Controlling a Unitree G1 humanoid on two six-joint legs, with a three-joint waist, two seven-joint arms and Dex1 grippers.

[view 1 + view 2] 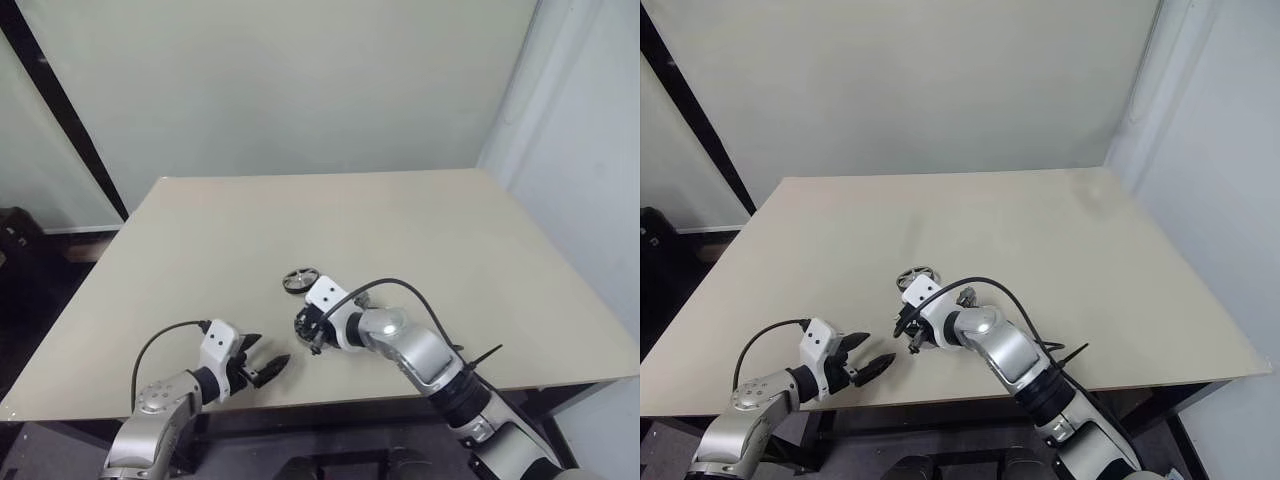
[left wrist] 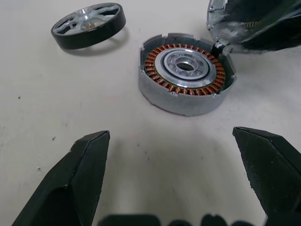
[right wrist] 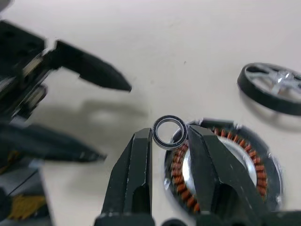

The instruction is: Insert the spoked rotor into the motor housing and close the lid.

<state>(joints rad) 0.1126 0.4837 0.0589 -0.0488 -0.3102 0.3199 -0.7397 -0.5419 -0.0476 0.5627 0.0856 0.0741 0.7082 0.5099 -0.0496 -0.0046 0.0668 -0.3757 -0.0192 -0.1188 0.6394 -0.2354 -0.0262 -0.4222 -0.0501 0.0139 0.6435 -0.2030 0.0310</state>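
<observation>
Two grippers are seen over a plain beige table (image 1: 420,230), with a pale wall behind. On the left, the left gripper (image 1: 262,362) is held near the table's front edge with its black fingers (image 2: 80,179) spread wide and nothing between them. A black cable is looped from its wrist.

Just right of it, the housing (image 2: 186,80) is seen lying flat on the table, open, its copper windings ringed round a silvery centre. The lid (image 2: 225,21) is seen tilted up at the housing's rim, partly hidden behind the right gripper. The right gripper (image 3: 168,134) is held just over the housing, its fingers narrowed on a small dark bearing ring (image 3: 169,132) pinched at their tips. The housing is partly covered by those fingers in the right wrist view, and in the head views it is hidden behind that hand.

Farther back, the rotor (image 1: 298,280) is seen lying flat on the table, apart from the housing and from both grippers, its silver spokes set inside a dark rim.

No writing or label can be read on any part.
</observation>
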